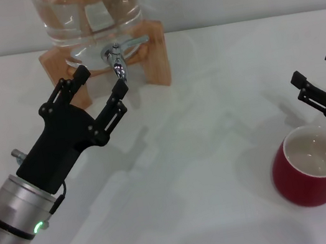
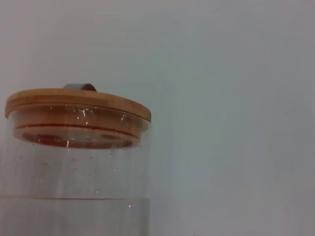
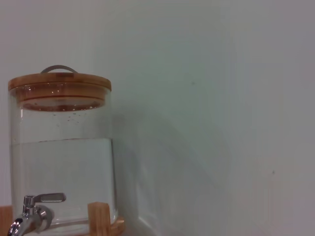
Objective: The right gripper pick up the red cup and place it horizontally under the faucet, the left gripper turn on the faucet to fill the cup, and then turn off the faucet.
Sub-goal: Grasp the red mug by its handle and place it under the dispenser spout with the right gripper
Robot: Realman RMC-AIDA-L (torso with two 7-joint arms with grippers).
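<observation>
The red cup (image 1: 313, 165) stands upright on the white table at the front right, white inside, handle to the right. My right gripper (image 1: 316, 68), a small black claw, hovers just behind and above the cup, open and empty, not touching it. The chrome faucet (image 1: 117, 57) juts from the clear water jar (image 1: 86, 9) at the back; it also shows in the right wrist view (image 3: 34, 211) with its lever level. My left gripper (image 1: 102, 82), on its silver arm, is open and empty, its fingertips just in front of the faucet's spout.
The jar sits in a wooden stand (image 1: 154, 54) at the table's back edge. Its wooden lid shows in the left wrist view (image 2: 74, 101) and the right wrist view (image 3: 59, 83). White table (image 1: 216, 138) lies between the stand and the cup.
</observation>
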